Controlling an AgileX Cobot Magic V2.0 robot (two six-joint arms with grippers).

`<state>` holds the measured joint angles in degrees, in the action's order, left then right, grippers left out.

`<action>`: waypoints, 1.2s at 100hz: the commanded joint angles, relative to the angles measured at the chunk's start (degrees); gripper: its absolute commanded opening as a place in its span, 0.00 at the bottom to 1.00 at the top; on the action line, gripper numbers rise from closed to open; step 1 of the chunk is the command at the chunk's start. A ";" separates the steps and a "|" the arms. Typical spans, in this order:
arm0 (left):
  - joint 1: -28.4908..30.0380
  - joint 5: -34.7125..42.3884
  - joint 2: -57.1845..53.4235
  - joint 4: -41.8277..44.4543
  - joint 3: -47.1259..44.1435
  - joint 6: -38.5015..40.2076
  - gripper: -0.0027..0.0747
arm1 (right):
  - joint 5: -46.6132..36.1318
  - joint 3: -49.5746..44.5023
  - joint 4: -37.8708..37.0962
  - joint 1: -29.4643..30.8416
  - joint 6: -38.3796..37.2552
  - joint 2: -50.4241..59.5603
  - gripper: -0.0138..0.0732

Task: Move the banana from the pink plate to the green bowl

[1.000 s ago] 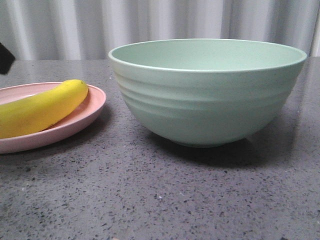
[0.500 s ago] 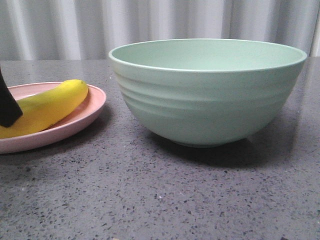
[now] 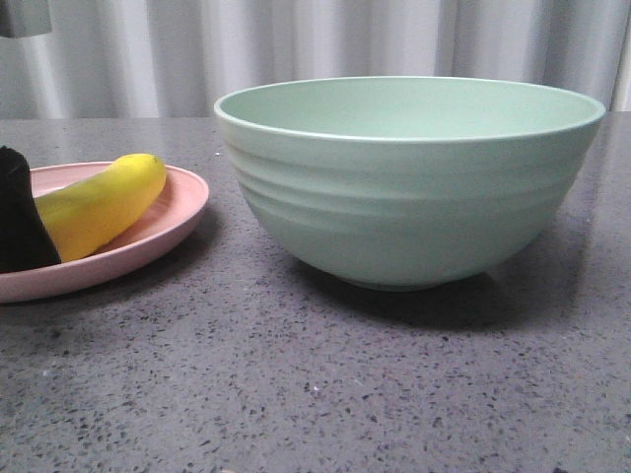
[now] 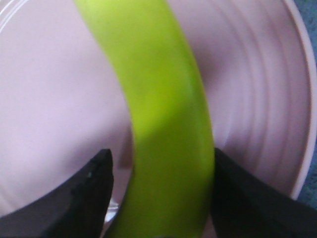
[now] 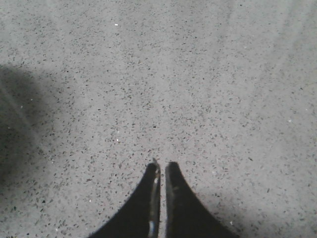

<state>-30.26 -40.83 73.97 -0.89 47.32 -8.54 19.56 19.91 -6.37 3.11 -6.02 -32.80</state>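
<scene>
The yellow banana (image 3: 104,202) lies on the pink plate (image 3: 177,212) at the left of the table. My left gripper (image 4: 161,151) is down over the plate, its jaws open and astride the banana (image 4: 163,124). One finger touches the banana's side; a thin gap of pink plate (image 4: 49,99) shows at the other. A black finger (image 3: 20,222) hides the banana's near end in the front view. The green bowl (image 3: 409,187) stands empty to the right of the plate. My right gripper (image 5: 162,164) is shut and empty over bare countertop.
The grey speckled countertop (image 3: 315,384) stretches in front of the plate and bowl. A pale curtain (image 3: 296,49) hangs behind the table. The bowl's rim stands well above the plate's rim.
My left gripper has come down from the left onto the plate and now straddles the banana. The banana's far tip has shifted slightly left and up.
</scene>
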 commanded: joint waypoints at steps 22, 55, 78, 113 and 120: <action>-0.48 2.75 -0.99 -0.47 2.64 0.09 0.32 | -4.20 1.75 -0.08 0.30 0.15 -0.49 0.08; -0.48 -1.47 -1.77 -2.34 10.66 0.09 0.14 | -0.84 3.90 1.29 -0.52 0.15 -0.49 0.08; -0.48 -4.16 -5.18 -17.88 14.48 -9.60 0.14 | 11.08 14.10 5.82 -8.45 0.15 -3.03 0.09; -7.07 -4.91 -7.02 -28.06 15.03 -13.42 0.14 | 4.14 24.50 18.76 -25.61 0.15 -11.57 0.59; -9.59 -4.11 -6.91 -28.16 15.03 -13.42 0.14 | 0.83 25.37 21.25 -27.80 0.15 -13.66 0.63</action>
<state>-37.34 -48.40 68.39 -26.25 60.39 -21.64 28.63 42.48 11.56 -22.63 -6.02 -44.31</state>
